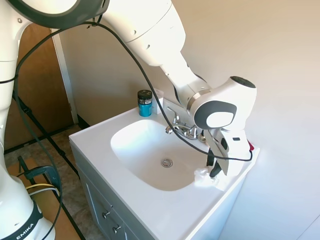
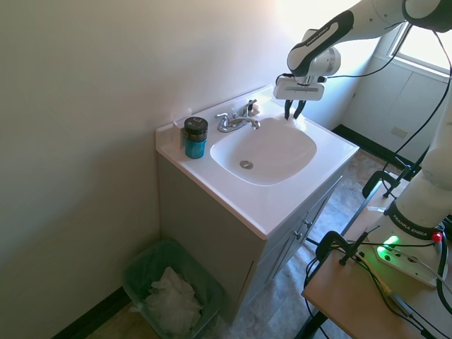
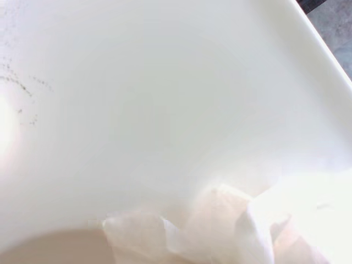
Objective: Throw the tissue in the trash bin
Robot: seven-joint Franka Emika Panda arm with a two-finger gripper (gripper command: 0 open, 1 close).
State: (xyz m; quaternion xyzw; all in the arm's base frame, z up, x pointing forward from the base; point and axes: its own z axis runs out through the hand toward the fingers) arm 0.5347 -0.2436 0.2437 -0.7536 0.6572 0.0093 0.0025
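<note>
Trash bin [image 2: 169, 293]: on the floor at the near left of the vanity in the second exterior view, lined green and already holding white paper; low and well apart from the countertop, so the tissue needs a long carry.
Sink [image 1: 150, 150]: white basin mid-counter, with nothing in it.
Tissue [image 1: 205, 176]: white wad on the counter's right rim, just beside the basin; it also shows in the wrist view [image 3: 231, 231].
Gripper [image 1: 214, 165]: pointing down, fingertips at the tissue, fingers narrow; whether they pinch it I cannot tell.
Faucet [image 2: 236, 121]: at the far edge.
Blue jar [image 2: 195, 137]: far left corner, clear of the work.
</note>
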